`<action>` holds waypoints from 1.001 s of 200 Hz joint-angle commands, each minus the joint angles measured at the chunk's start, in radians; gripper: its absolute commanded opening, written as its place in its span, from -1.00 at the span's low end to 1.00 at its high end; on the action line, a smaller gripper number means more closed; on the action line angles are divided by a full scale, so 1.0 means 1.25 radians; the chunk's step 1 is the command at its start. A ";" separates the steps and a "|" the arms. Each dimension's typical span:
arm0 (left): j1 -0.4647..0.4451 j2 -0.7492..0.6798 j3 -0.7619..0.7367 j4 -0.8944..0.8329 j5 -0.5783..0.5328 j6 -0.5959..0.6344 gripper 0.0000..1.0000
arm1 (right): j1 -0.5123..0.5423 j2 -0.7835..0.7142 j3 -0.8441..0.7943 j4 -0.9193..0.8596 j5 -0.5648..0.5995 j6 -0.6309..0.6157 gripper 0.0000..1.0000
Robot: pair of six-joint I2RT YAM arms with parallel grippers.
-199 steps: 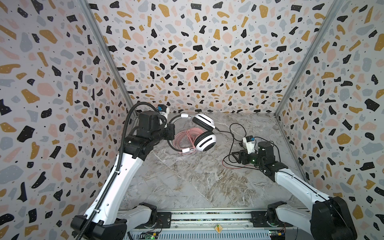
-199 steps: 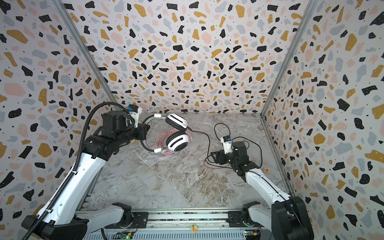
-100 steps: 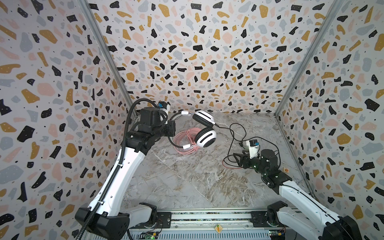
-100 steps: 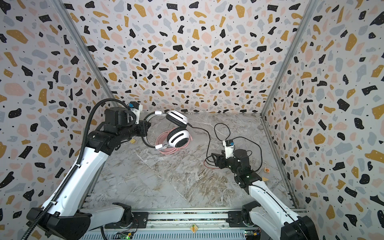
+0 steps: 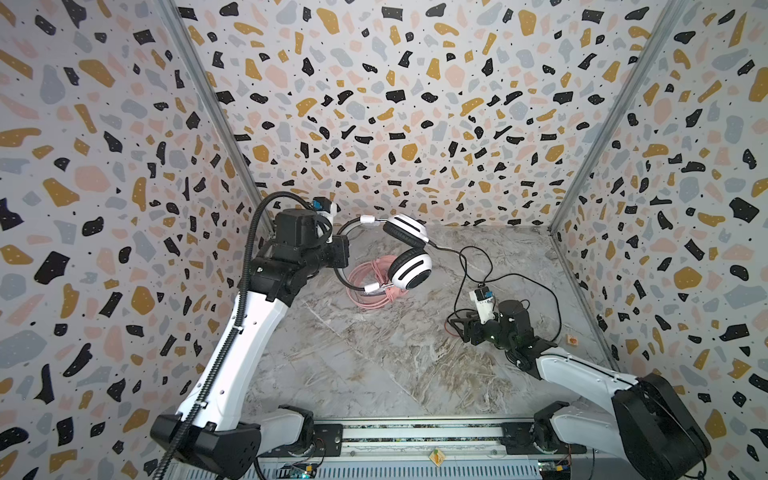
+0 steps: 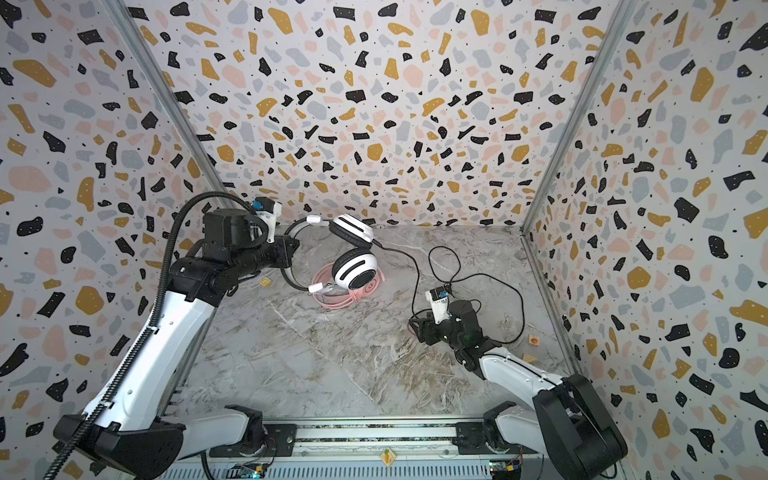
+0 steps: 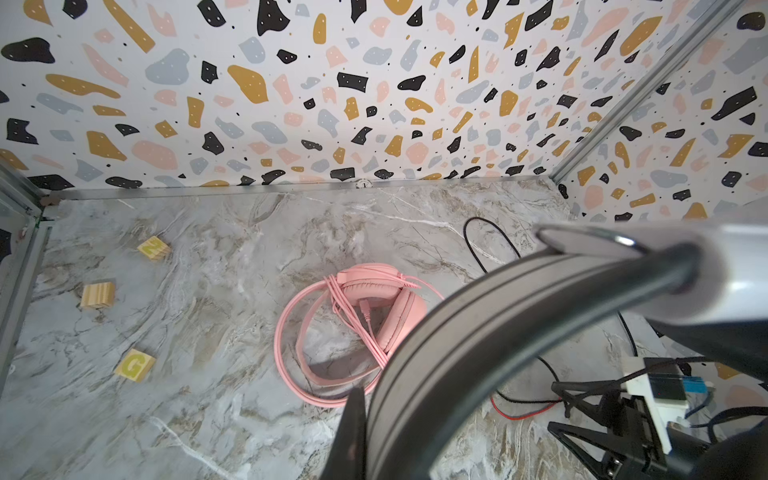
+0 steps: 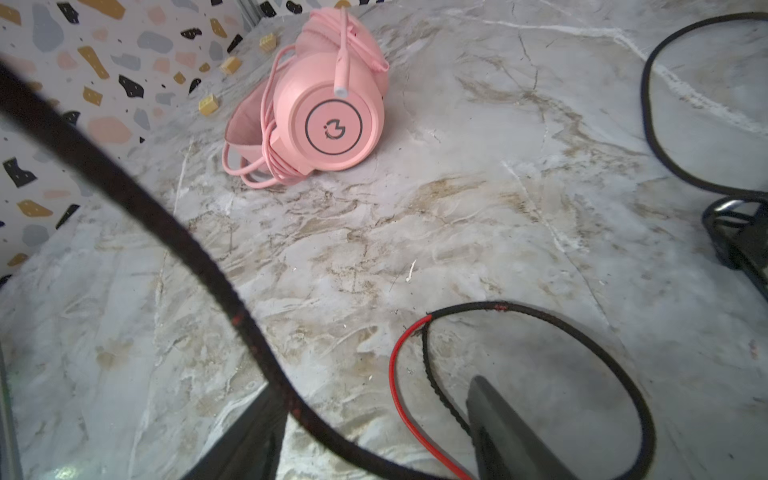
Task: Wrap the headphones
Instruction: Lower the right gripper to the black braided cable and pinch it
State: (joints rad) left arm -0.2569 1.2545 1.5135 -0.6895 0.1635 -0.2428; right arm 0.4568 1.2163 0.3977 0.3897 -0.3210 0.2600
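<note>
- left hand (image 5: 340,254): clamped tight on the headband (image 7: 498,332) of the white-and-black headset (image 5: 409,266), which it holds up off the counter (image 5: 374,365). In the left wrist view the band curves up from between the fingers (image 7: 353,432).
- white-and-black headset: white cups with black pads on a dark band with white sliders. Both cups hang out past the left hand's tips, one above the other. The cord leaves the upper cup.
- pink headset (image 7: 365,316): lies on the counter below the hanging cups, just beyond the left hand. Its thin pink cord is already wound round it, so it looks finished.
- black cable (image 6: 415,270): drops from the upper cup and sprawls in loose loops on the counter toward the right hand. None of it is on the headset yet. It has a red stretch (image 8: 395,374) close to the right hand.
- right hand (image 5: 457,328): low at the counter with its jaws wide apart and nothing pinched. In the right wrist view a strand of cable crosses between them.
- step, my read: catch the cord, then wind it.
- how to do it well:
  - Shut on the strand already between the jaws.
  - Keep the left clamp steady.
  - Carry the slack up round the band in even turns.
  - Stay clear of the pink headset.
  - Watch for loops snagging the right arm.
</note>
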 commanded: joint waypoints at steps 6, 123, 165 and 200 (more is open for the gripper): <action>0.017 -0.003 0.052 0.059 0.061 -0.026 -1.00 | 0.005 0.026 0.019 0.052 -0.012 -0.017 0.22; 0.118 -0.007 -0.019 0.191 0.093 -0.202 -1.00 | 0.199 0.011 0.093 -0.080 0.192 -0.083 -0.94; 0.111 -0.051 -0.081 0.224 -0.083 -0.227 -1.00 | 0.280 0.104 0.352 -0.433 0.198 -0.121 -0.93; 0.110 -0.098 -0.146 0.260 -0.247 -0.245 -1.00 | 0.410 0.170 0.546 -0.661 0.263 -0.144 -0.93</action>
State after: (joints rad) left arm -0.1181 1.2072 1.3590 -0.5282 0.0170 -0.4866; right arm 0.8780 1.4071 0.9485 -0.1287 -0.0410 0.1158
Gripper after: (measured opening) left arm 0.075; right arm 0.059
